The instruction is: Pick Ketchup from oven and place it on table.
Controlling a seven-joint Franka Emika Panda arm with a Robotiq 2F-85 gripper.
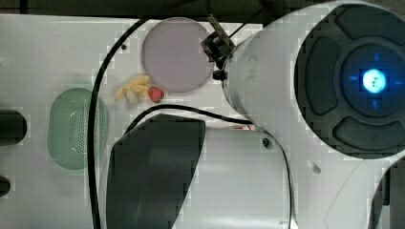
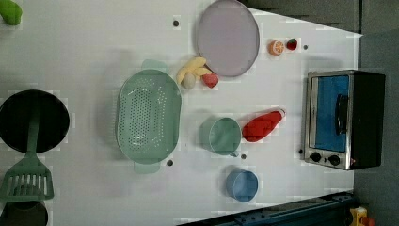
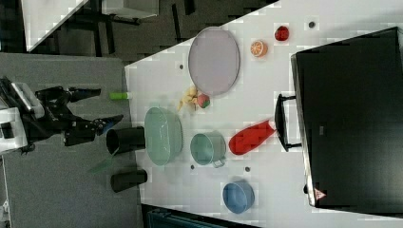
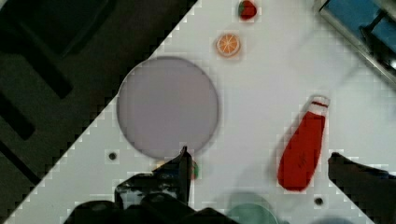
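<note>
Left view shows the ketchup [image 2: 262, 126] lying on its side on the table [image 2: 94, 47], its white cap pointing toward the oven [image 2: 343, 118]. Taking the ketchup as the landmark and going from the left view's left to its right: the black utensil pot and the green spatula [image 2: 29, 174] sit far from it near the table's edge; the green colander [image 2: 148, 115] lies well apart from it; the green cup [image 2: 221, 135] stands just beside its base; the blue bowl [image 2: 242, 185] is near it, below in this view; the grey plate [image 2: 228, 37] is above it, with the banana pieces and a strawberry [image 2: 210, 80] at the plate's rim. Beyond the cap, the oven stands close by with its blue glass door shut. An orange slice [image 2: 276, 47] lies near the plate.

In the top view, the end effector [image 3: 107, 107] hangs high above the table, well apart from the ketchup, its 2 fingers spread wide and holding nothing.
</note>
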